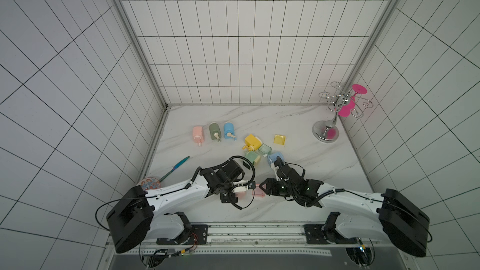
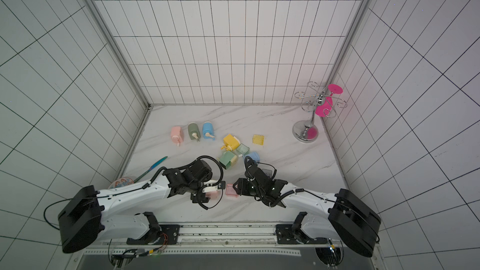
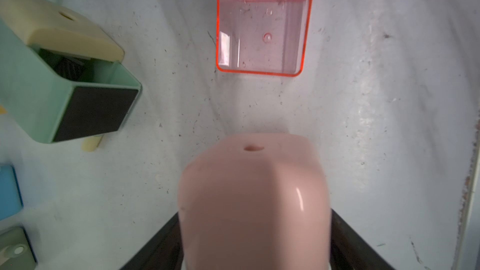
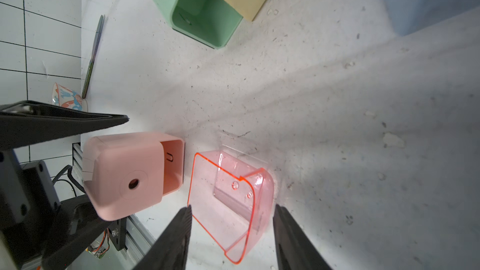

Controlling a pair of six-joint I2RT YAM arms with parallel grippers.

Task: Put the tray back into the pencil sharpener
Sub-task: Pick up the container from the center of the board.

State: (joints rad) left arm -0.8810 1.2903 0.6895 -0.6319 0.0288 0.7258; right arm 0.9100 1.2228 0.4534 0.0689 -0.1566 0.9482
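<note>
The pink pencil sharpener [image 3: 254,198] lies on its side near the table's front, its empty slot facing the tray. My left gripper [image 4: 122,170] is shut on the sharpener [image 4: 124,175], one finger along each side. A short gap away on the marble lies the clear pink tray [image 4: 231,203], open side toward the sharpener. My right gripper [image 4: 232,207] is open, with its fingers [image 4: 179,229] either side of the tray and a thin gap at the far wall. In both top views the tray [image 1: 258,192] [image 2: 231,190] sits between the two gripper heads.
A green sharpener [image 1: 252,156] lies with its slot empty just behind, beside yellow [image 1: 252,141] and blue [image 1: 275,157] ones and loose green [image 1: 265,148] and yellow [image 1: 279,139] trays. A knife [image 1: 176,167] and a bowl [image 1: 150,183] are on the left. A chrome rack [image 1: 326,131] stands back right.
</note>
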